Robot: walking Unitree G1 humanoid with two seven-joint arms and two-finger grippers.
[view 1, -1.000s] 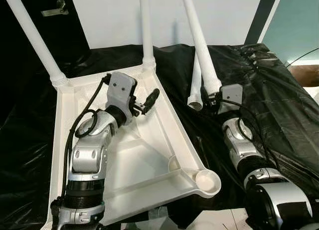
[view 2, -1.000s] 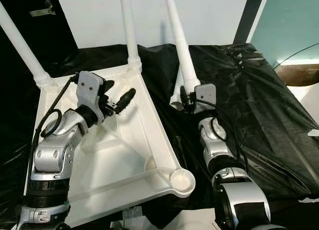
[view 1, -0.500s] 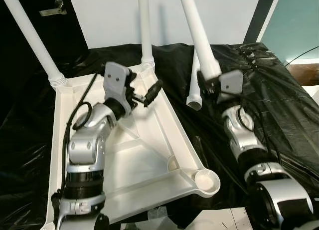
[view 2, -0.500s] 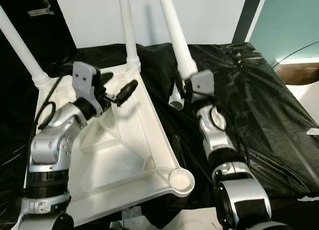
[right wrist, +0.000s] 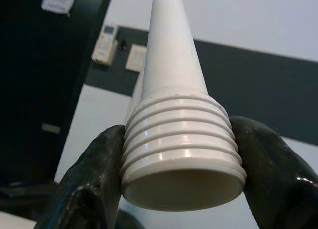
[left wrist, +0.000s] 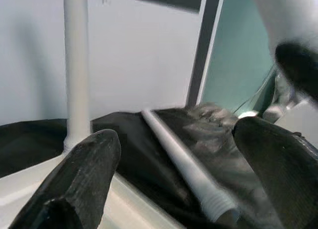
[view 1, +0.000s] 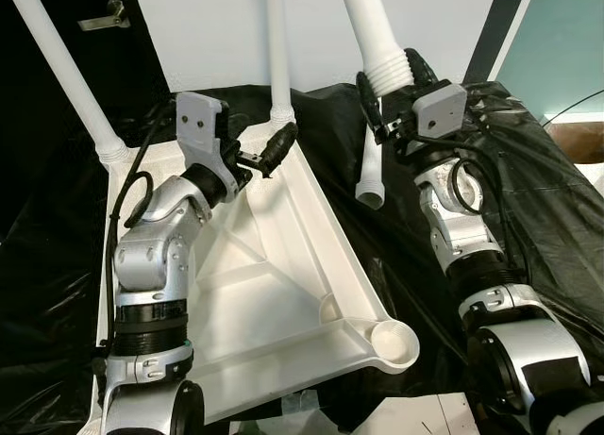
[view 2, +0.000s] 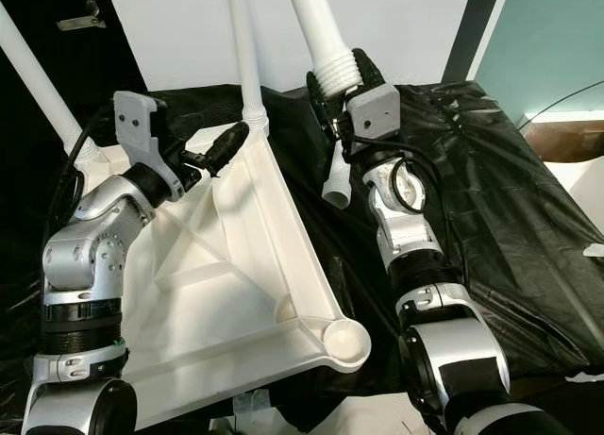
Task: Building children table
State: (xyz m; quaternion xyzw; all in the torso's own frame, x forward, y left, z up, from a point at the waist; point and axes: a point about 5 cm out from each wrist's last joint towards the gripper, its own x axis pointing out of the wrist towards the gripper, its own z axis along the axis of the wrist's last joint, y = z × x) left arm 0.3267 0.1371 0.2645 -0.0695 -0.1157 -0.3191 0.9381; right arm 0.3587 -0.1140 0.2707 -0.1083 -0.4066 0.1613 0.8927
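The right gripper (right wrist: 181, 174) is clamped on the threaded end of a white table leg (view 2: 311, 25), its black fingers (right wrist: 87, 189) pressed against the ridged collar on either side, with the leg slanting up and away above the work; held by the thread like that, it looks ready to be swung round and screwed into a socket. The left gripper (view 1: 255, 157) has its fingers spread and grips nothing, hovering over the far rim of the upturned white tabletop (view 1: 283, 293), close to the leg (view 1: 277, 48) already standing in the far corner, perhaps to steady the piece. Another fitted leg (view 1: 66, 72) rises from the far left corner. The near right corner socket (view 1: 392, 343) is open, and I judge that is where the held leg belongs. A fourth leg (view 1: 372, 171) lies loose on the black sheet (view 1: 538, 209) between the tabletop and the right arm, waiting its turn.
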